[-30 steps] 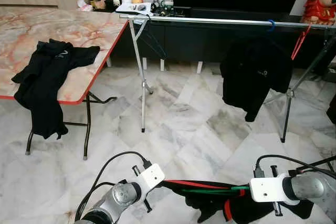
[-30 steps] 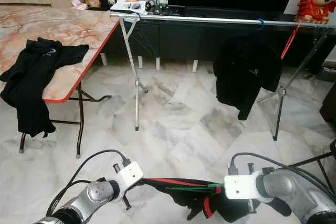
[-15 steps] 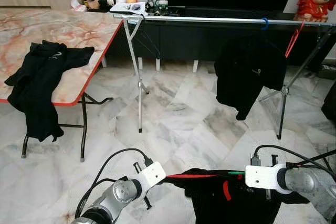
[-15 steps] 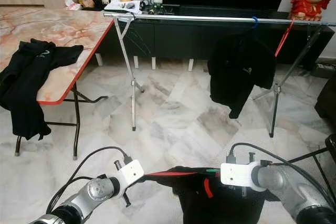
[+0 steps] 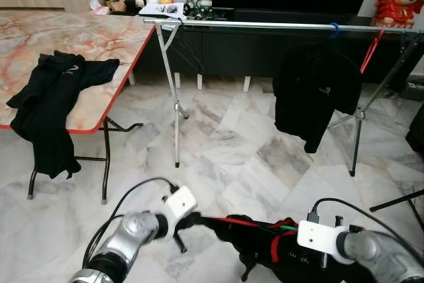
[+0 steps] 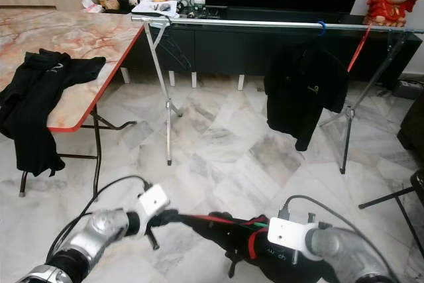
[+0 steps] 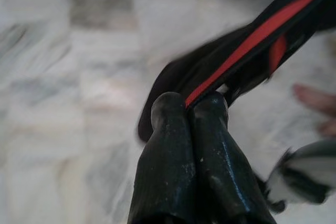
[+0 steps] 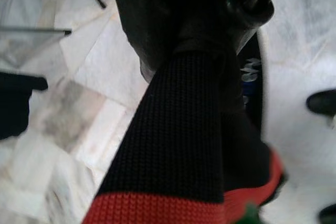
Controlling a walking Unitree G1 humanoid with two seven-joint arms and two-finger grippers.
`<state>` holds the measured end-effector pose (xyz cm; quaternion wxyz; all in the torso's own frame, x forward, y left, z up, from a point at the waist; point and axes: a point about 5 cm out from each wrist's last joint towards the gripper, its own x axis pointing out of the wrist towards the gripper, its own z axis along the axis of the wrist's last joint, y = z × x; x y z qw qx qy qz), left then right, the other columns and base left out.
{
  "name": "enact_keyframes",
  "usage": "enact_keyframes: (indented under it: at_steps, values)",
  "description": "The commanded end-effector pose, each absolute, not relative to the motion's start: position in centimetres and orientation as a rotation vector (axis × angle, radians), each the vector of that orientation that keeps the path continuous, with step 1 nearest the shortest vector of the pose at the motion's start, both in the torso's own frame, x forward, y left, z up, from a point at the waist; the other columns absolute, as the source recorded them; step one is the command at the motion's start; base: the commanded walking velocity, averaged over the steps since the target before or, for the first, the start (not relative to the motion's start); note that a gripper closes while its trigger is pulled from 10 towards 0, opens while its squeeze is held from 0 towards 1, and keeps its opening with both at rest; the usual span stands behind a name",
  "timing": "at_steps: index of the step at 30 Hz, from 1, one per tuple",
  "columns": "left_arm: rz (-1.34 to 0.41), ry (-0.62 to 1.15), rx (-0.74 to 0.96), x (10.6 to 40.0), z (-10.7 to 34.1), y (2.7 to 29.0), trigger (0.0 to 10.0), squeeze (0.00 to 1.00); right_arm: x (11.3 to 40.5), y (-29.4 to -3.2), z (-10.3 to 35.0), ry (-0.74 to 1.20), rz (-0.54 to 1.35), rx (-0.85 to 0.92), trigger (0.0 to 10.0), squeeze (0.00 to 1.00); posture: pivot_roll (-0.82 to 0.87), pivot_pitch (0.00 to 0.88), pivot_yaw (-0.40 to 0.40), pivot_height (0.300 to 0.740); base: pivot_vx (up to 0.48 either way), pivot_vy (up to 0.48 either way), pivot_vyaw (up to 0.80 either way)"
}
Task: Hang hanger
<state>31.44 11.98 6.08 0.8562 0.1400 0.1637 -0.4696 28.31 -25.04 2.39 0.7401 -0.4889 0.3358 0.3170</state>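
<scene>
2 shirts: 1 table (image 5: 50,101), 1 rail (image 5: 317,94).

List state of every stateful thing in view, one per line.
Left gripper: shut on the black garment's red-trimmed edge.
Right gripper: shut on the black garment.
Black garment: held low between both arms, on the green hanger, not yet on the rail.
Rail: one black shirt hanging.
Table: another black shirt draped over its edge.

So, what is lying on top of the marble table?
A black garment lies on the table, with one part hanging over the red edge. The tabletop beneath it is covered.
</scene>
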Motion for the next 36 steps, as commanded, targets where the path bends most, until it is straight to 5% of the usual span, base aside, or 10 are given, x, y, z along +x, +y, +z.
enact_keyframes:
  at_steps: [1, 7, 8, 9, 16, 17, 28, 36]
  values:
    - [-1.042, 0.367, 0.278, 30.8, 6.2, 12.5, 0.0, 0.0, 28.7, -26.5, 2.8, 0.766, 0.565, -1.058, 0.0, 0.0, 0.05, 0.059, 0.007, 0.74, 0.0, 0.0, 0.0]
    - [-1.155, 0.4, 0.3, 29.6, 6.4, 11.8, 0.0, 0.0, 30.1, -24.5, 3.3, 0.66, 0.458, -0.852, 0.0, 0.0, 0.05, 0.055, 0.011, 0.74, 0.0, 0.0, 0.0]
    - [-1.157, 0.401, 0.284, 29.6, 6.4, 11.6, 4.0, 0.0, 30.3, -23.9, 3.3, 0.643, 0.465, -0.792, 0.0, 0.0, 0.05, 0.056, 0.012, 0.74, 0.0, 0.0, 0.0]
    - [-1.173, 0.401, 0.258, 29.3, 6.7, 11.3, 10.0, 0.0, 30.5, -23.0, 3.3, 0.623, 0.491, -0.713, 0.0, 0.0, 0.05, 0.057, 0.012, 0.74, 0.0, 0.0, 0.0]
    - [-1.167, 0.331, 0.191, 29.2, 7.8, 10.2, 10.0, 0.0, 30.4, -21.1, 3.2, 0.598, 0.617, -0.615, 0.0, 0.0, 0.06, 0.062, 0.009, 0.74, 0.0, 0.0, 0.0]
    - [-1.175, 0.331, 0.176, 29.1, 8.0, 10.2, 10.0, 1.0, 30.1, -21.2, 3.0, 0.616, 0.641, -0.644, 0.0, 0.0, 0.06, 0.063, 0.008, 0.74, 0.0, 0.0, 0.0]
    - [-1.247, 0.349, 0.189, 28.0, 8.7, 10.1, 10.0, 1.0, 30.2, -21.3, 2.8, 0.616, 0.631, -0.681, 0.0, 0.0, 0.06, 0.065, 0.01, 0.74, 0.0, 0.0, 0.0]
    - [-1.208, 0.4, 0.336, 28.2, 8.5, 12.3, 10.0, 1.0, 28.4, -20.2, 2.9, 0.554, 1.017, -0.775, 0.0, 0.0, 0.07, 0.067, 0.011, 0.74, 0.0, 0.0, 0.0]
